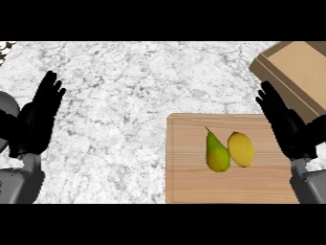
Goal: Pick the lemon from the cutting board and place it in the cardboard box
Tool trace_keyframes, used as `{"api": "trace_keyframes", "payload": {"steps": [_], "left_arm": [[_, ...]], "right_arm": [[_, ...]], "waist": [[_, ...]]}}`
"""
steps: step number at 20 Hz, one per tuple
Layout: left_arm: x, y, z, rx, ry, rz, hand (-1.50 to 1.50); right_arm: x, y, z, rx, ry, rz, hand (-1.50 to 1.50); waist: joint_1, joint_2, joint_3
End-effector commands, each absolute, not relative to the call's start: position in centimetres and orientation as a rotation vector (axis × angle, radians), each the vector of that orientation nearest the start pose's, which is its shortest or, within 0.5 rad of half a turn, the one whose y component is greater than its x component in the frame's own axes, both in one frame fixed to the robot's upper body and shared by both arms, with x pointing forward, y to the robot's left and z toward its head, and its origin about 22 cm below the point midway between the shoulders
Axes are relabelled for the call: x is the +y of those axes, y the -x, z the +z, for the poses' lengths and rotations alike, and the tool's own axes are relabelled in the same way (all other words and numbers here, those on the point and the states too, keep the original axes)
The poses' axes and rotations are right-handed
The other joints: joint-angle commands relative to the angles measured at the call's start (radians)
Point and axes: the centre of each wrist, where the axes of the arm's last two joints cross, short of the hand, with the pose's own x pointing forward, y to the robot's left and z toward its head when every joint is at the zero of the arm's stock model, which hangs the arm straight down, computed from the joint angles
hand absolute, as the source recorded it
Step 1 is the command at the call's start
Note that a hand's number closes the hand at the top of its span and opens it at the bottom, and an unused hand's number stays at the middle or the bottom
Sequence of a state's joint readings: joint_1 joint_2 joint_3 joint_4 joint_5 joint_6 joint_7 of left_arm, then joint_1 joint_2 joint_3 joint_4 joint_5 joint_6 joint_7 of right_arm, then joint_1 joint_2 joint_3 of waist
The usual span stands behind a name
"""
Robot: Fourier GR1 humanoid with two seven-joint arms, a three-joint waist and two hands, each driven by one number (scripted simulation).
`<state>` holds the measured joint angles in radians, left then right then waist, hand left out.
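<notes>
Lemon lies on the cutting board at the worktop's near right edge, just beside a green pear. My right hand hangs over the board's right edge, fingers straight and released, holding nothing. The cardboard box sits at the far right corner. My left hand rests open near the left edge.
</notes>
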<state>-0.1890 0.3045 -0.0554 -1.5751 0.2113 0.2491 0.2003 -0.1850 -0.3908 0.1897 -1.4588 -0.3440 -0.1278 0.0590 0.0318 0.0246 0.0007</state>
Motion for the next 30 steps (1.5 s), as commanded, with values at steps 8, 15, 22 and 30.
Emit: {"api": "trace_keyframes", "payload": {"steps": [8, 15, 22, 30], "left_arm": [[27.0, -26.7, 5.6, -1.539, -0.140, 0.141, 0.00], [27.4, -26.3, 6.6, -1.553, -0.083, 0.109, 0.00], [25.9, -26.1, 6.3, -1.547, -0.084, 0.095, 0.00], [24.7, -25.4, 5.6, -1.541, -0.060, 0.114, 0.00]], "right_arm": [[-41.0, -21.0, 1.5, -1.352, 0.769, -0.039, 1.50], [-38.7, -19.9, 3.3, -1.631, 0.810, 0.063, -1.50], [-39.6, -18.1, 8.1, -1.321, 0.684, 0.553, -1.50], [-35.0, -19.7, 17.2, -1.195, 0.524, 0.629, -1.50]], "waist": [[-0.070, -0.023, -0.003], [-0.037, -0.027, -0.001], [-0.037, -0.028, -0.004], [-0.034, -0.027, -0.002]]}}
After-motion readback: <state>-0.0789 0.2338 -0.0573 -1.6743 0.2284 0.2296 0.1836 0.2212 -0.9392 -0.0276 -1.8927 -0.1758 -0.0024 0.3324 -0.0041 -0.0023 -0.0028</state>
